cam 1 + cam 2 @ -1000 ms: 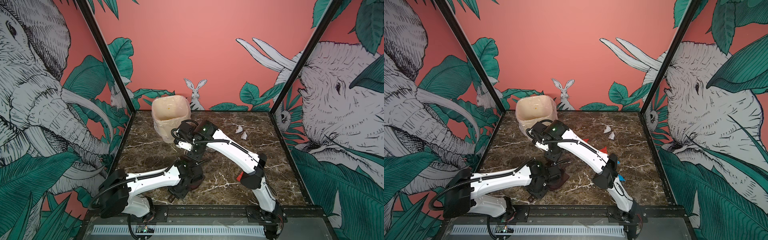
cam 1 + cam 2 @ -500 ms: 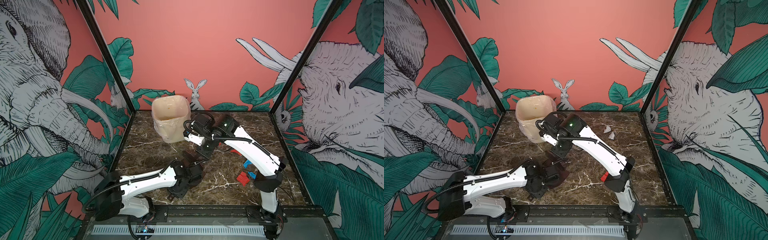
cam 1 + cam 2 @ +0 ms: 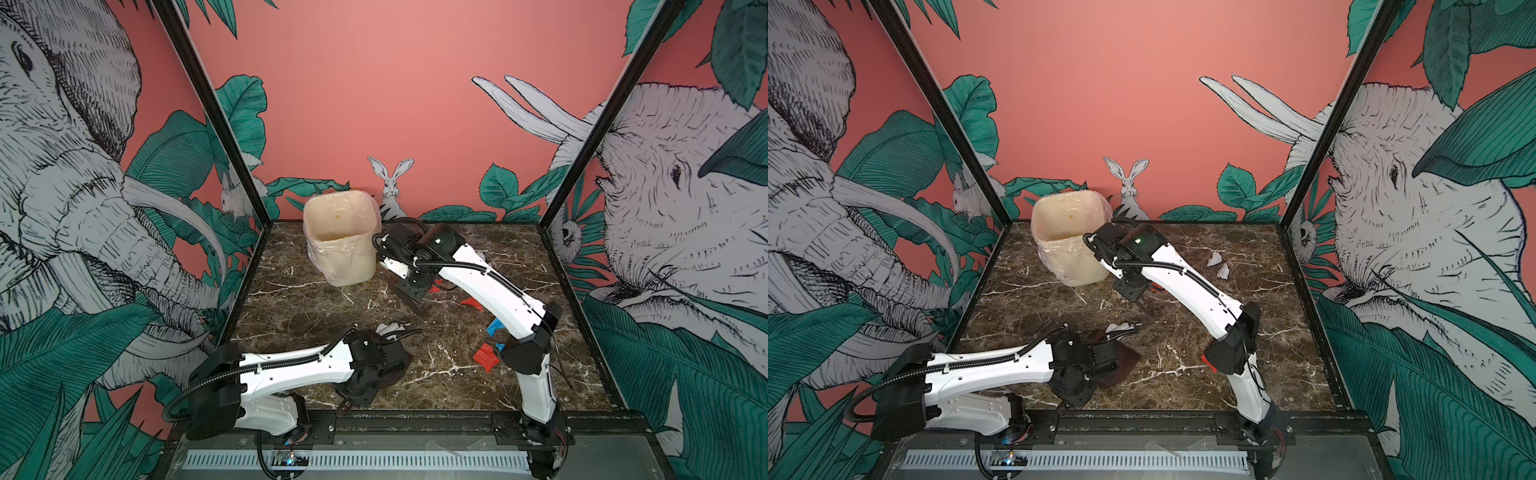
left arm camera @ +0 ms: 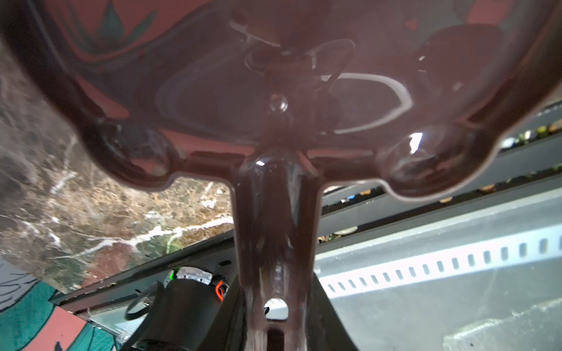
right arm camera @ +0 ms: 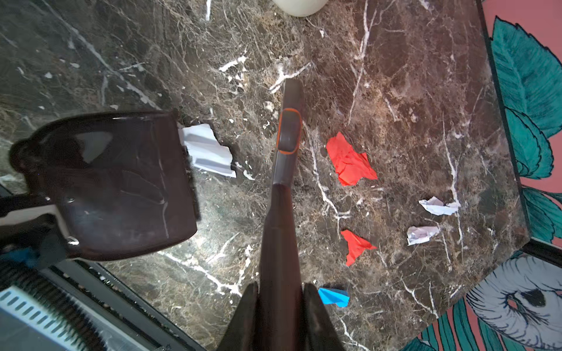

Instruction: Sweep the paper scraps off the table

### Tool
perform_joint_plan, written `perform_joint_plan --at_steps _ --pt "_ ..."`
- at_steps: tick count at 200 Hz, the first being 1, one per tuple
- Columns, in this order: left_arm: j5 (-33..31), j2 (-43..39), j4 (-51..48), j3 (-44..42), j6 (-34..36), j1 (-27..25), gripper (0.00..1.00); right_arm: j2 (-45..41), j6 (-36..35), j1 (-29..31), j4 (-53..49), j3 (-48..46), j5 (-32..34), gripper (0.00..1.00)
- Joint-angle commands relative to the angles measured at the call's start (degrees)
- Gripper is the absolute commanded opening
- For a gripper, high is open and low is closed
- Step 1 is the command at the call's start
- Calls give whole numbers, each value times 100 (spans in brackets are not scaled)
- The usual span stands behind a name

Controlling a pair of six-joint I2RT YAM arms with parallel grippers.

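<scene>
The dark marble-look table (image 3: 291,299) fills the floor of the cell. At its far side, left of centre, an upright cream waste bin (image 3: 340,245) stands in a plastic liner. At the near left, the left gripper (image 4: 276,322) is clamped on the handle of a dark brown dustpan (image 5: 115,182). The pan's long axis runs diagonally, with the handle toward the near left and the open lip facing far right. Just right of the bin, the right gripper (image 5: 279,319) has its jaws tight on a dark brush (image 5: 287,136) with an orange-rimmed grey grip. The brush slants down toward the bin, and I cannot tell whether its tip touches the marble. The paper scraps (image 3: 484,357) are strewn over the table's middle and right. A folded white scrap (image 5: 209,150) touches the pan's lip. Red scraps (image 5: 349,161) and a blue scrap (image 5: 334,296) lie right of the brush, some partly hidden by the right forearm in both top views. Two crumpled white bits (image 3: 1214,259) sit far right.
</scene>
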Motion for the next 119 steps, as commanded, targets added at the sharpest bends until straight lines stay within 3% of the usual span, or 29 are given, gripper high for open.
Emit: perform_joint_plan --at_steps 1,64,119 --pt "130 -279 -109 -158 -329 -21 0 188 -186 86 78 309 178 0" --pt "169 -445 -48 -460 -441 -15 0 589 -425 341 -119 778 634 0" --pt "-40 -428 -45 -557 -217 230 0 802 -453 450 -142 903 488 0"
